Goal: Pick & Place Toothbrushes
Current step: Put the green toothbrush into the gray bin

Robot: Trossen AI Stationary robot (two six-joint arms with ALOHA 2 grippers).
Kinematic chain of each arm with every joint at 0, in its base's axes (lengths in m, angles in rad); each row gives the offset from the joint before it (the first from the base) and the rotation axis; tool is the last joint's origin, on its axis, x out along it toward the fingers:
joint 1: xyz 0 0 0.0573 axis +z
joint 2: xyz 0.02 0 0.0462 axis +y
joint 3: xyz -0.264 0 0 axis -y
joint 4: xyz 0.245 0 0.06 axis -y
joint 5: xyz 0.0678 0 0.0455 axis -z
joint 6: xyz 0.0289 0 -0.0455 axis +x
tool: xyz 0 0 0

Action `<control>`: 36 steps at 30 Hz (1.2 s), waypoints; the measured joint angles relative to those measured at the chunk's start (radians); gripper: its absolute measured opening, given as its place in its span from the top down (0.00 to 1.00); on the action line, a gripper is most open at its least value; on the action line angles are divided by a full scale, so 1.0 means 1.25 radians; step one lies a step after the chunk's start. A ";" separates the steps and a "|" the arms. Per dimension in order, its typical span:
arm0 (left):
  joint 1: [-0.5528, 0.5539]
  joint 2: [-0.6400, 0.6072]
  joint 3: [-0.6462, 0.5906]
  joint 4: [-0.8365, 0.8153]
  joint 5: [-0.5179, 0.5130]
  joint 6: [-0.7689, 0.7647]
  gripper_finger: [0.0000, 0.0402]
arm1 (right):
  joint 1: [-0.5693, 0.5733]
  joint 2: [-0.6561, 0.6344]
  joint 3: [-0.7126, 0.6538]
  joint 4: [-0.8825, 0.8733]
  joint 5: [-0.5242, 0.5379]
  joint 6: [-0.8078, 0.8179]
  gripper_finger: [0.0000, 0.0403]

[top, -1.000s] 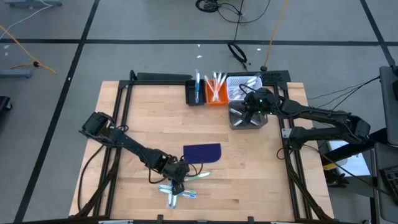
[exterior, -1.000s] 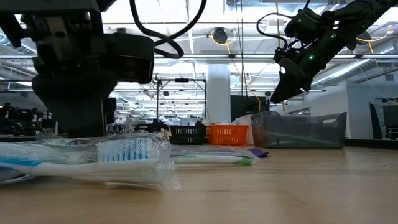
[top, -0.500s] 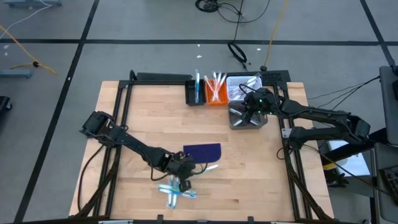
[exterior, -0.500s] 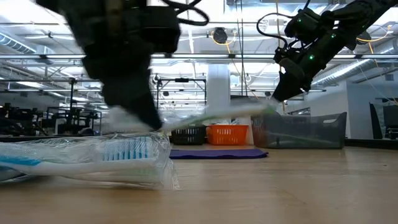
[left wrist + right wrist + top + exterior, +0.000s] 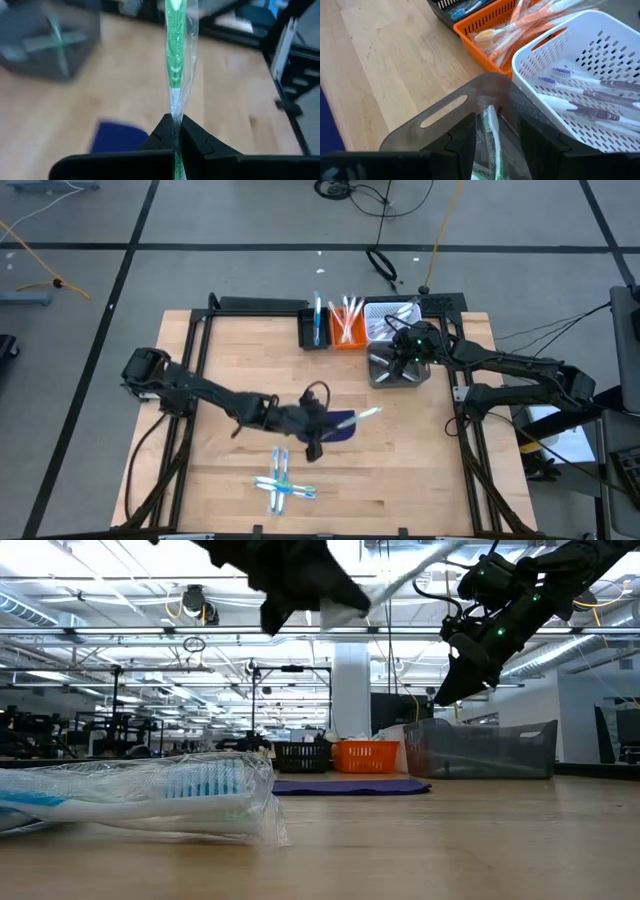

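Observation:
My left gripper [image 5: 322,427] is shut on a green toothbrush in a clear wrapper [image 5: 358,417], held in the air over the dark blue mat [image 5: 340,431]. It also shows high in the low view [image 5: 405,570]. Light blue wrapped toothbrushes [image 5: 280,485] lie crossed on the table near the front edge. My right gripper [image 5: 405,352] hovers open over the grey bin [image 5: 383,379], with a green toothbrush [image 5: 491,131] lying in the bin below its fingers. My left gripper pinches the wrapped green toothbrush near one end [image 5: 176,116] between its two fingers. The fingers point toward the table's right and the brush runs on ahead along them. The brush is lifted clear of the table, and its free end [image 5: 376,412] slants up toward the grey bin.
At the far edge stand a black bin [image 5: 314,332] with blue brushes, an orange bin [image 5: 348,330] with orange-pink ones and a white basket [image 5: 392,317] with purple-and-white ones. Bare wood lies to the table's left and right of the mat.
My left gripper has risen from the table by the blue brushes with the green toothbrush and gone toward the far right, over the mat. The brush, which lay flat on the wood, is now lifted clear and points toward the grey bin.

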 joint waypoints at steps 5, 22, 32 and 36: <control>0.069 -0.024 0.001 0.069 -0.006 0.107 1.00 | 0.000 0.000 0.000 0.003 0.000 0.000 0.66; 0.262 -0.026 0.000 0.221 0.004 0.171 1.00 | 0.000 0.000 0.000 0.179 -0.161 -0.015 0.66; 0.287 -0.025 0.000 0.225 0.025 0.166 1.00 | 0.000 0.000 0.000 0.319 -0.296 0.033 0.66; 0.286 -0.025 0.000 0.235 0.025 0.169 1.00 | 0.000 0.000 0.000 0.380 -0.319 0.058 0.66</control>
